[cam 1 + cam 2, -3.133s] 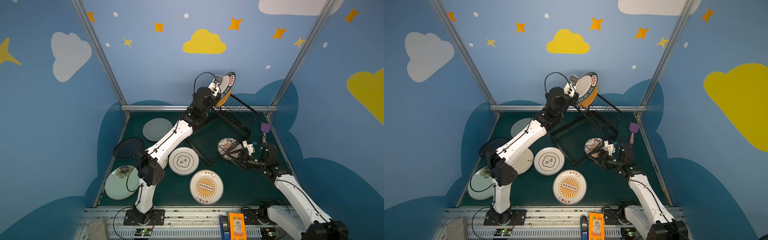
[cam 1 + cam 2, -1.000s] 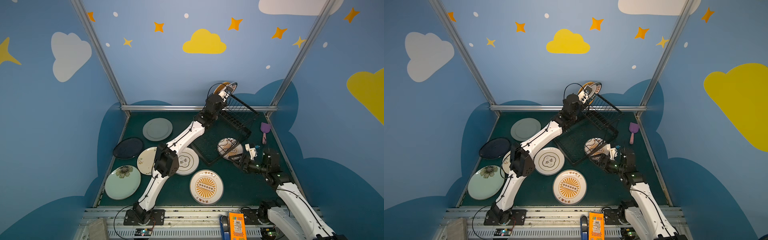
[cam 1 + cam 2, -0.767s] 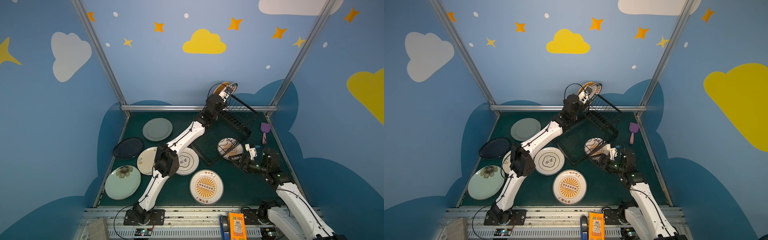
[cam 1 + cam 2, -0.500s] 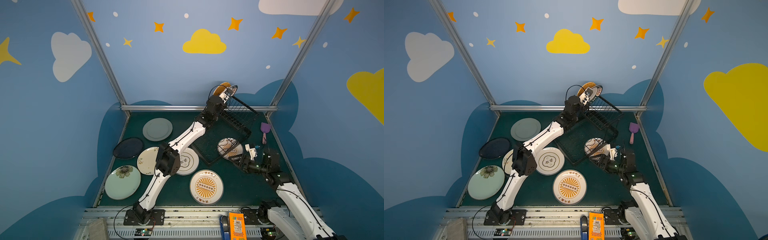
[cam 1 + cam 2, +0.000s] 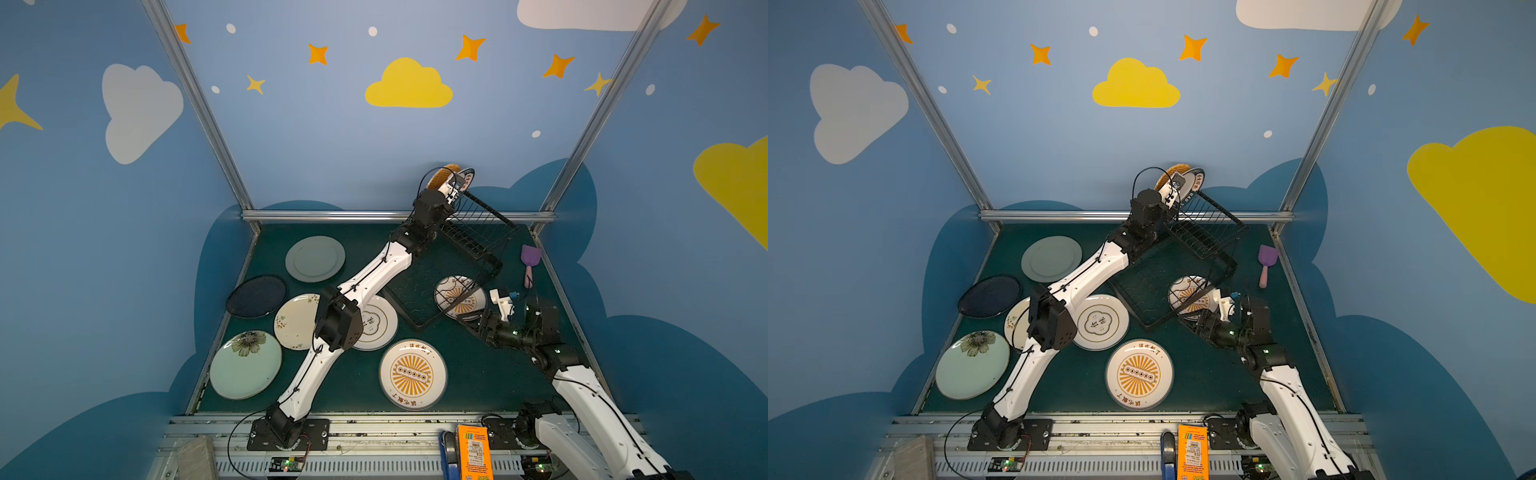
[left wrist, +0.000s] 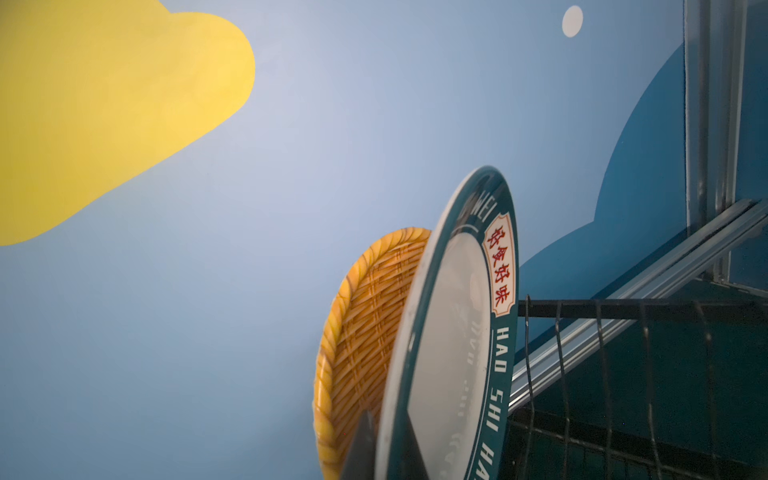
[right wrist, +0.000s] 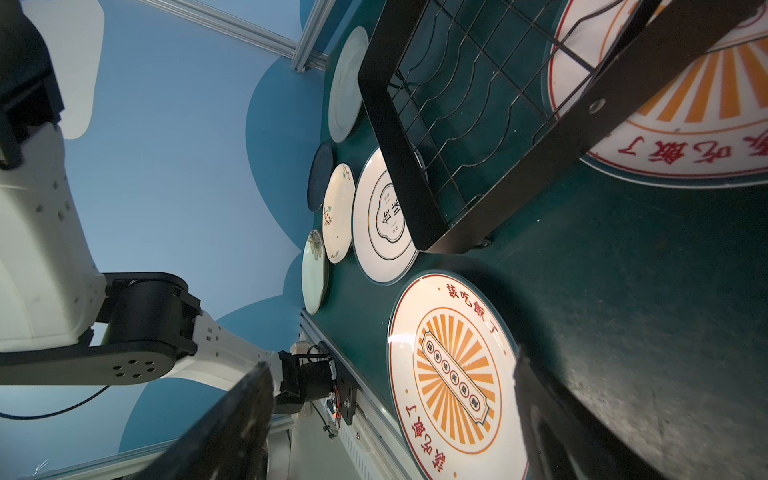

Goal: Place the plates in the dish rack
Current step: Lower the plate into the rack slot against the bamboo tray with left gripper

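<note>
In a top view's upper centre, the left tool (image 5: 457, 185) pinches the teal-rimmed plate (image 5: 468, 176) on edge, apparently to slot it upright into the dish rack (image 5: 482, 237) beside the woven-orange plate (image 5: 441, 175), while the right tool (image 7: 390, 365) hangs spread over the sunburst plate (image 7: 457, 324) on the counter (image 5: 478, 374).

The left arm (image 5: 365, 282) was stretched out long and raised toward the far side, and the left tool (image 6: 386, 453) was closed on the rim of a plate (image 6: 449, 332). The right arm (image 5: 582, 386) was bent and low, reaching inward, and the right tool (image 7: 395, 419) stood wide open.
</note>
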Controlling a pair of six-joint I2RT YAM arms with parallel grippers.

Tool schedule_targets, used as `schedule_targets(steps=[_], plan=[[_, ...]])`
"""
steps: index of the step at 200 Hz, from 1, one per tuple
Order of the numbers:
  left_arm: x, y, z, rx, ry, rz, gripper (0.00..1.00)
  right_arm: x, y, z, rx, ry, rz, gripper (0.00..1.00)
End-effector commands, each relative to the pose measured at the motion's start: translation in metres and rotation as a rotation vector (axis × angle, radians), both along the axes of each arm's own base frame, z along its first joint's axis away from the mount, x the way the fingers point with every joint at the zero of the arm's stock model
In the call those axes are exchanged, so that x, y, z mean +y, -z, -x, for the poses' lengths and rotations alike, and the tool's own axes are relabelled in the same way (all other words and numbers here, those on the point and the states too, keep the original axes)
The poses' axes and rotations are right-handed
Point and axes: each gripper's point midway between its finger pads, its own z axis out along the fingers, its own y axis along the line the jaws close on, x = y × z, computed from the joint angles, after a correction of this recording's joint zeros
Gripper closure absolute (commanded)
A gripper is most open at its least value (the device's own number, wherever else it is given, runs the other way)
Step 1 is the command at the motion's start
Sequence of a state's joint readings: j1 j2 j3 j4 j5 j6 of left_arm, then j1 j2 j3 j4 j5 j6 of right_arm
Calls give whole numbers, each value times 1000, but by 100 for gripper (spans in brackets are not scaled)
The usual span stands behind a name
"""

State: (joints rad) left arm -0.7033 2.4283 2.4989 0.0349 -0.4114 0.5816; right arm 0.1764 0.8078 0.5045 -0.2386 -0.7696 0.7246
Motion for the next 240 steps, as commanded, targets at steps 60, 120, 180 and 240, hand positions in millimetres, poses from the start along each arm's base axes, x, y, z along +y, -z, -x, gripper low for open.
schedule_targets(steps=[60, 120, 180, 240], plan=[[-11, 6, 1, -9, -77, 40, 96, -4, -8, 8, -27, -16, 19, 11], [-11, 12, 3, 12, -95, 5, 91, -5, -7, 7, -28, -15, 13, 11], [-11, -3, 9, -1, -80, 34, 82, -6, -7, 6, -30, -13, 10, 11], [-5, -28, 15, -32, -71, 67, 73, -7, -8, 6, -36, -2, 18, 11]])
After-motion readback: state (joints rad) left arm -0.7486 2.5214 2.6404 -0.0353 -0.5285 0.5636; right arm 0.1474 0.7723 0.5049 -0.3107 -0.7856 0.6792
